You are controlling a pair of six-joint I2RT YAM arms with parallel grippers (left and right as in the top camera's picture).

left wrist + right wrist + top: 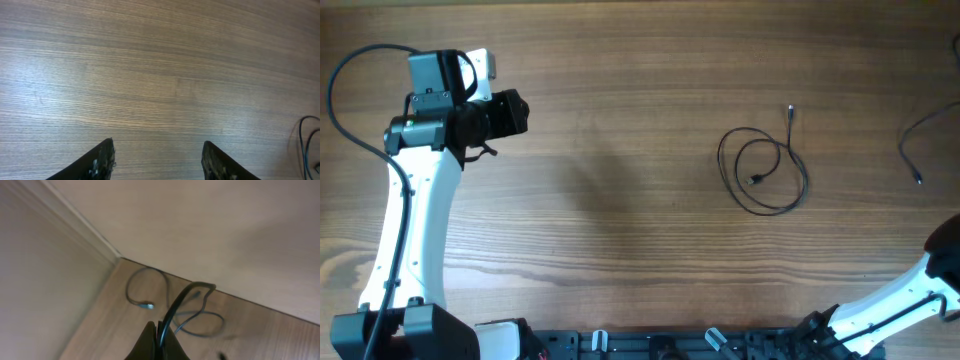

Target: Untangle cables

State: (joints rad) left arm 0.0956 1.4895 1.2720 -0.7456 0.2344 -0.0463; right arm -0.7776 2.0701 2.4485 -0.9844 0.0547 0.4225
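A thin black cable point(761, 176) lies coiled on the wooden table right of centre, one plug pointing to the far side. A second thin cable point(912, 150) curves off the right edge. My left gripper point(512, 112) hovers at the far left, well apart from both. In the left wrist view it point(159, 151) stands open over bare wood, and a bit of cable point(304, 142) shows at the right edge. My right gripper point(160, 328) is shut on a black cable point(183, 299) that arches up from the jaws. Below it more cable point(144, 286) lies looped near the table's corner.
The right arm point(917, 285) comes in from the bottom right corner, its gripper outside the overhead view. A pale wall point(45, 275) borders the table in the right wrist view. The arms' bases and a black rail point(670, 345) run along the near edge.
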